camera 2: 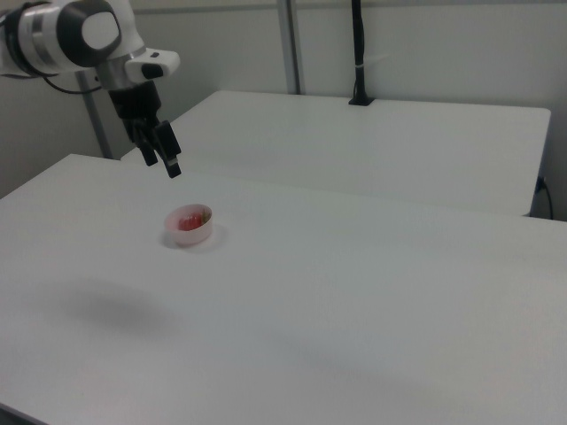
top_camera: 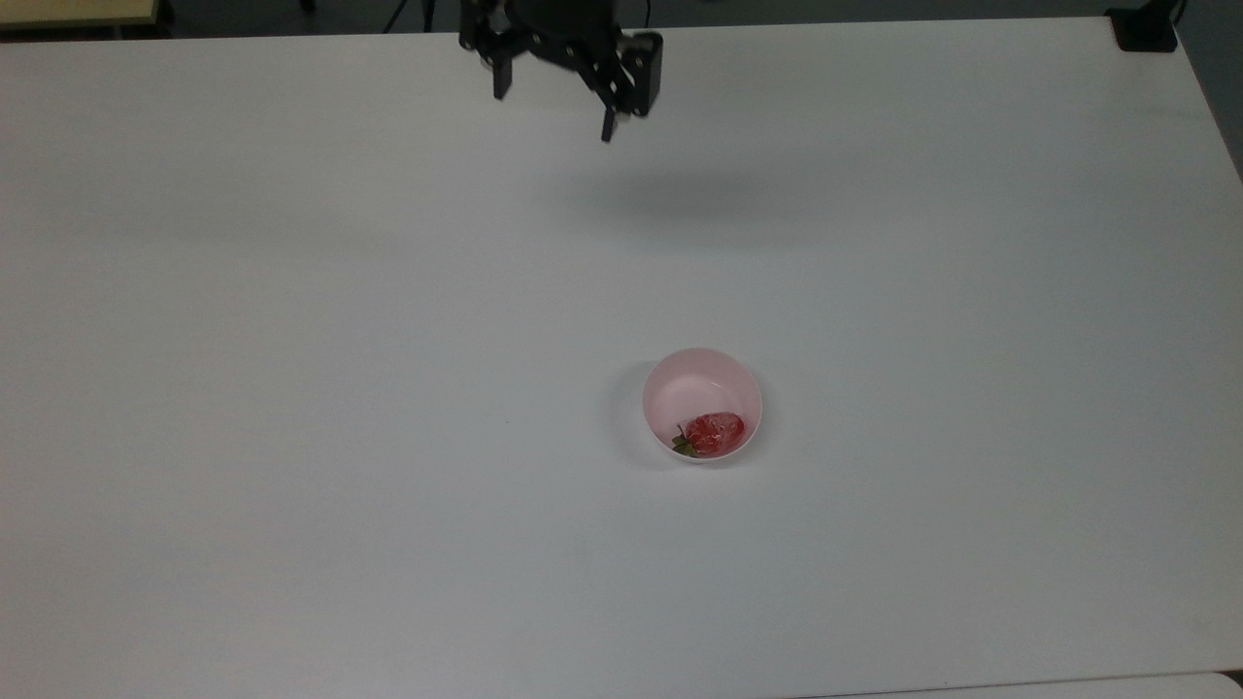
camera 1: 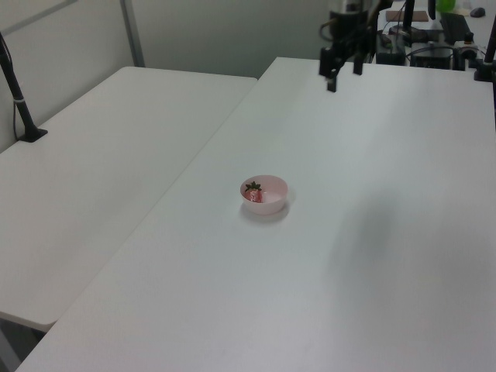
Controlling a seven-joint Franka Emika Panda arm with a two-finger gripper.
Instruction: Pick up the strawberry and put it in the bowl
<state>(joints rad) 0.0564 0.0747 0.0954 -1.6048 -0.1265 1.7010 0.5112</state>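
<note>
Top view shows the strawberry (top_camera: pixel 716 432) lying inside the bowl (top_camera: pixel 701 370), against the wall nearest the top view's bottom edge, green stem end pointing to the top view's left. That pale pink bowl sits on the white tabletop (top_camera: pixel 291 388). Well apart from it, at the far edge in the top view, the tool (top_camera: pixel 554 112) hangs above the tabletop, its two black fingers spread apart and holding nothing.

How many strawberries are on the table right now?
1. The strawberry lies inside the pink bowl, against its wall nearest the top view's bottom edge. None seems hidden.
</note>
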